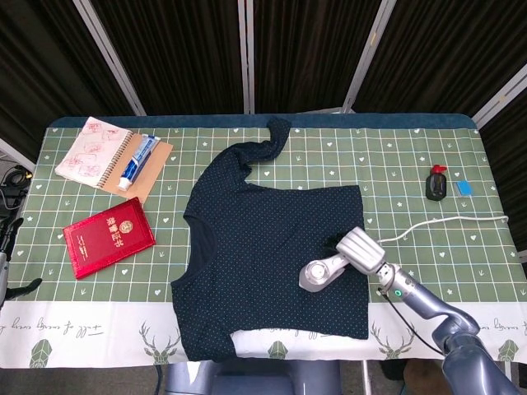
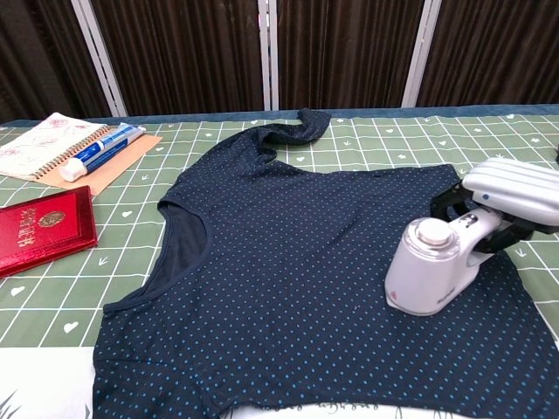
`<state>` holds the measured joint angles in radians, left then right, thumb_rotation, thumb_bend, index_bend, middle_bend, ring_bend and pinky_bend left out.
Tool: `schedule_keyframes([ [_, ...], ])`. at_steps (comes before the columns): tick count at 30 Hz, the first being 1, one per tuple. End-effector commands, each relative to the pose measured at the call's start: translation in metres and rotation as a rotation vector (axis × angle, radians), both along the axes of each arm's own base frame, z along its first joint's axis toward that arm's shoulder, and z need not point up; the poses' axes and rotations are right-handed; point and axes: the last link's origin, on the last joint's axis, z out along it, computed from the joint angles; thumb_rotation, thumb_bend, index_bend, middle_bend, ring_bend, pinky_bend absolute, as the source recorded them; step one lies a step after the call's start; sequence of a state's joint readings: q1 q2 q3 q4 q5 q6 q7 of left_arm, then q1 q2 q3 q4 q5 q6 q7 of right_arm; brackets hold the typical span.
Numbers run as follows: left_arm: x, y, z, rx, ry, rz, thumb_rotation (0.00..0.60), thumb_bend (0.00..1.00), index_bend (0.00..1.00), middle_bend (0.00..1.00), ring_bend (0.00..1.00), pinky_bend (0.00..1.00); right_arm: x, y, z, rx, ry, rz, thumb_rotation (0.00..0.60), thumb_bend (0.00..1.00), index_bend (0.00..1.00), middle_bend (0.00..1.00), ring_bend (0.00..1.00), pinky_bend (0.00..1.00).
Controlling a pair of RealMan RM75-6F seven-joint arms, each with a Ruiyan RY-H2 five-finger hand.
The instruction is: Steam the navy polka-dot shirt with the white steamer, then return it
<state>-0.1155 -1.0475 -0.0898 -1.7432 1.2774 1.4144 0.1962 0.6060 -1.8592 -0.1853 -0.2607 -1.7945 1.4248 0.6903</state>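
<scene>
Chest view: right hand, fingers wrapped around the handle of the white steamer, which rests head-down on the navy polka-dot shirt near its right edge. Risks: the trailing cord may snag; dwelling could dampen one patch. Shirt lies flat mid-surface, one sleeve bunched at the far side. Left hand is out of both views.

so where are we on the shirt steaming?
Mid-steam. The right hand grips the white steamer, its head down on the navy polka-dot shirt near the right hem. Which areas are already steamed can't be read from the fabric. Left: any remaining passes, then returning the steamer. Left hand not in view.
</scene>
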Motion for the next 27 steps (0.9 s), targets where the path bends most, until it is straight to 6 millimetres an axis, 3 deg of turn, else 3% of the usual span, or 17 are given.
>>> schedule_keyframes([
  [1,0.0,0.0,0.0,-0.001,0.0,-0.001,0.6,0.0,0.0,0.0,0.0,0.0,-0.011,0.0,0.008,-0.014,-0.007,-0.043,0.6,0.79,0.8,0.64,0.64,0.95],
  [6,0.0,0.0,0.0,0.001,-0.001,-0.001,0.6,0.0,0.0,0.0,0.0,0.0,-0.014,0.002,0.01,-0.011,-0.006,-0.043,0.6,0.78,0.8,0.64,0.64,0.95],
  [15,0.001,0.0,-0.001,-0.004,0.0,-0.002,0.6,0.0,0.0,0.0,0.0,0.0,0.0,0.012,-0.002,0.029,-0.029,0.03,0.6,0.78,0.8,0.64,0.64,0.95],
  [19,0.0,-0.001,-0.002,-0.006,-0.001,-0.001,0.6,0.0,0.0,0.0,0.0,0.0,0.009,0.028,-0.019,0.081,-0.021,0.099,0.6,0.78,0.8,0.64,0.64,0.94],
  [27,-0.001,0.0,-0.003,-0.011,0.001,0.003,0.6,0.0,0.0,0.0,0.0,0.0,0.023,0.049,-0.029,0.147,-0.062,0.199,0.6,0.78,0.8,0.64,0.64,0.95],
])
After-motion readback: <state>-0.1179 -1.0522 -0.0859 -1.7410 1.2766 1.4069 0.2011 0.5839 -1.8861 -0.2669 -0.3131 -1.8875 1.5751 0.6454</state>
